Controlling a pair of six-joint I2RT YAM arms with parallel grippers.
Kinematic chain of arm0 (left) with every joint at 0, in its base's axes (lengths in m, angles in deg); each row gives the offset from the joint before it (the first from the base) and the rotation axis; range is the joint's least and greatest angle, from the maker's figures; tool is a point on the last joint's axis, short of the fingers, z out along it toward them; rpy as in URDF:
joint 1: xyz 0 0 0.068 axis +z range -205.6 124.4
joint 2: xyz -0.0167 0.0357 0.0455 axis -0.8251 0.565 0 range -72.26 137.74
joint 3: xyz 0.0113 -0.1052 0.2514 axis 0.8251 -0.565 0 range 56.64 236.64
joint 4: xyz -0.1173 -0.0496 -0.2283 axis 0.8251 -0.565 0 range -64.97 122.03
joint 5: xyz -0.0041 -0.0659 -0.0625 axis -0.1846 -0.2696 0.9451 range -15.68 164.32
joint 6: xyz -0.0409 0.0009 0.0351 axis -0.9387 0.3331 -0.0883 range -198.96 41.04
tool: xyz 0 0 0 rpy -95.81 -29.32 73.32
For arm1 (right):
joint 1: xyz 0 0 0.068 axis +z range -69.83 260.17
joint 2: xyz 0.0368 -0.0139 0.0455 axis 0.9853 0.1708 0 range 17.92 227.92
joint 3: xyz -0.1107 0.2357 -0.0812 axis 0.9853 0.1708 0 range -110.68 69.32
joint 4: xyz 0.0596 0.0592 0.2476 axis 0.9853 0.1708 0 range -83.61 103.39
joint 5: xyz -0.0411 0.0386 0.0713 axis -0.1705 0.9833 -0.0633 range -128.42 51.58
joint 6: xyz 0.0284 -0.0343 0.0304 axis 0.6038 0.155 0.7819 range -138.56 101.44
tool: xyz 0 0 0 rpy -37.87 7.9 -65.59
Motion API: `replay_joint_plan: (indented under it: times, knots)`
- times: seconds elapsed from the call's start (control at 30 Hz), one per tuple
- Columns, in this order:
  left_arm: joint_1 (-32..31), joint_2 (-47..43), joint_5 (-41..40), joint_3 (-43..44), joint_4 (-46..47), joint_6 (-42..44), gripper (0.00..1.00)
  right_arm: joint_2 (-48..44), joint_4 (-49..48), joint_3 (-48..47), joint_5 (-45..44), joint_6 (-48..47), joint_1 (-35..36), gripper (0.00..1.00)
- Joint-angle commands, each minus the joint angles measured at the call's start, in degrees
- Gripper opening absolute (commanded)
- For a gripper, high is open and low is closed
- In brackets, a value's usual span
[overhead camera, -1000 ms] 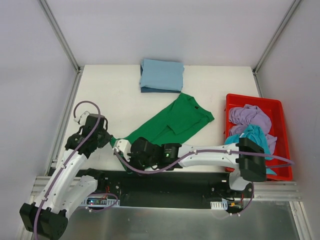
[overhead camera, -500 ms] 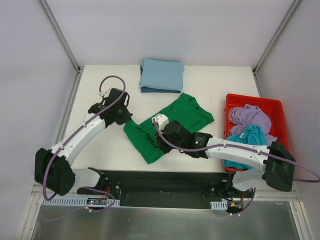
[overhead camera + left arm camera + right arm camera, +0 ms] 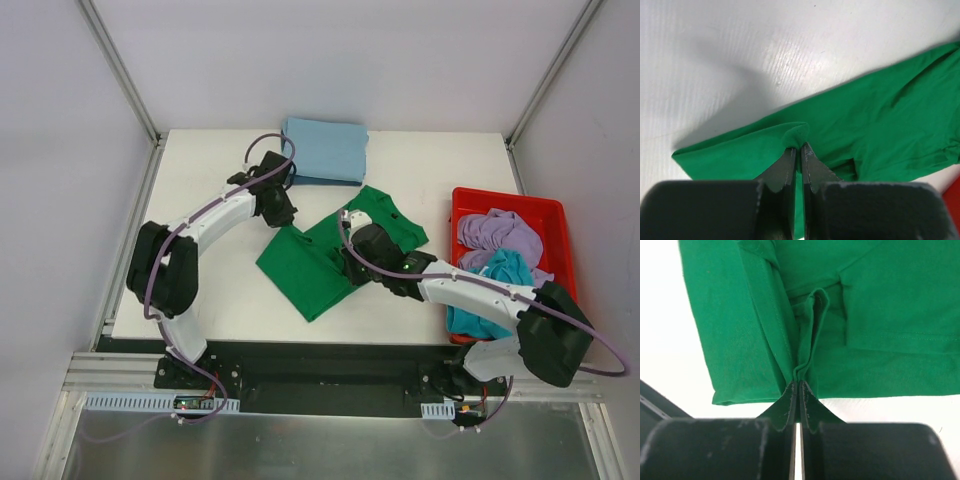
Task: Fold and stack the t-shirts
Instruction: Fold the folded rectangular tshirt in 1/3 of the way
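Note:
A dark green t-shirt (image 3: 315,268) lies partly doubled over on the white table (image 3: 210,190). My left gripper (image 3: 283,216) is shut on its edge at the shirt's upper left; the left wrist view shows the pinched cloth (image 3: 796,135) at the fingertips. My right gripper (image 3: 349,222) is shut on a bunched fold of the same shirt (image 3: 810,325) near its middle. A folded light blue t-shirt (image 3: 323,151) lies at the table's far edge. Lilac (image 3: 500,233) and teal (image 3: 505,272) shirts lie crumpled in the red tub.
The red plastic tub (image 3: 505,203) stands at the right side of the table. Metal frame posts rise at the back corners. The black base plate (image 3: 330,365) runs along the near edge.
Both grippers have carried the shirt's near end away from the front edge toward the far side, doubling the green shirt over itself. The left arm now reaches near the blue shirt.

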Motion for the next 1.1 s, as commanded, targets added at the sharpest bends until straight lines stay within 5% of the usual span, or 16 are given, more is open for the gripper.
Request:
replay_joint_plan:
  times: [0.0,0.3,0.37,0.5,0.6,0.73,0.9,1.07]
  knots:
    - [0.2,4.2,1.0,5.1,1.0,3.1,0.0,3.3,0.2,0.5,-0.5,1.2,-2.1,0.0]
    - [0.2,10.5,4.5,8.5,1.0,6.5,0.07,9.1,1.0,-0.9,-3.4,2.2,-3.5,0.06]
    - [0.2,11.3,7.0,9.3,1.0,7.6,0.22,9.1,3.0,-1.9,-6.1,2.4,-3.5,0.12]
    - [0.2,9.6,8.4,8.8,0.9,8.5,0.6,7.1,6.7,-3.9,-10.3,2.3,-3.5,0.63]
    - [0.2,5.4,6.7,6.9,1.0,8.8,0.99,3.4,9.4,-4.7,-13.4,2.5,-3.5,0.92]
    - [1.0,-3.7,0.6,0.5,1.0,8.0,0.99,-1.1,8.7,-3.6,-7.9,2.0,-3.4,0.96]
    - [6.9,-16.2,-0.5,-12.4,1.0,5.7,0.99,-0.8,-2.0,-2.7,15.8,0.5,-0.8,0.96]
    - [12.7,-26.0,-1.6,-24.5,1.0,4.4,0.99,10.4,-1.7,-10.7,16.6,0.5,4.3,0.96]
